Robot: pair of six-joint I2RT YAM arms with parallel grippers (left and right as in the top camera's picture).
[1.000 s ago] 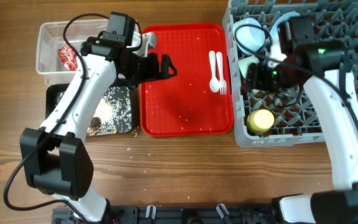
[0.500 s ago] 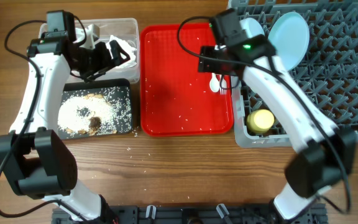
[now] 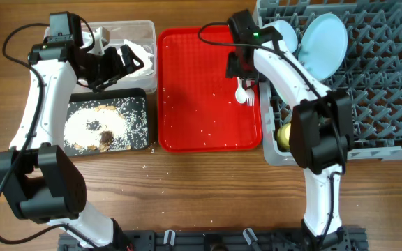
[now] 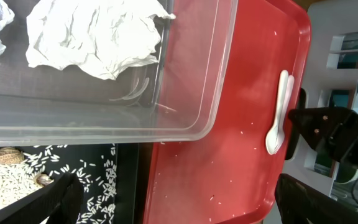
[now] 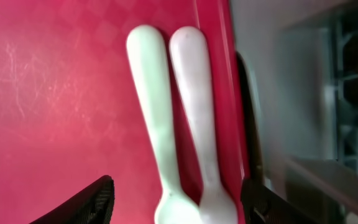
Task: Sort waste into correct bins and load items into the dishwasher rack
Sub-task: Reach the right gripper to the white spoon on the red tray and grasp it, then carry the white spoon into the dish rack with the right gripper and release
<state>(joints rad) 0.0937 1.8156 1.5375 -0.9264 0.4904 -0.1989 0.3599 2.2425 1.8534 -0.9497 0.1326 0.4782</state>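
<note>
The white spoon [image 3: 239, 89] and fork [image 3: 249, 93] lie side by side at the red tray's right edge. My right gripper [image 3: 237, 70] hovers over their handles, open; in the right wrist view its fingers [image 5: 176, 208] straddle the spoon [image 5: 151, 106] and fork [image 5: 194, 106]. My left gripper [image 3: 121, 63] is open and empty over the clear tub [image 3: 149, 31], which holds crumpled napkins [image 4: 98, 31]. The black tray [image 3: 139, 101] holds food scraps [image 3: 96, 129]. The grey rack [image 3: 382, 84] holds the blue plate [image 3: 324, 38], a bowl [image 3: 283, 36] and the yellow cup [image 3: 293, 134]. The red wrapper is hidden.
The flat red tray [image 3: 201, 90] lies between the bins and the rack, with a few crumbs on it. Loose crumbs lie on the wooden table [image 3: 187, 188] in front of the black tray. The rack wall stands right beside the cutlery.
My left arm moved from the red tray back over the clear tub. My right arm came out of the rack to above the spoon and fork. The plate now stands in the rack.
</note>
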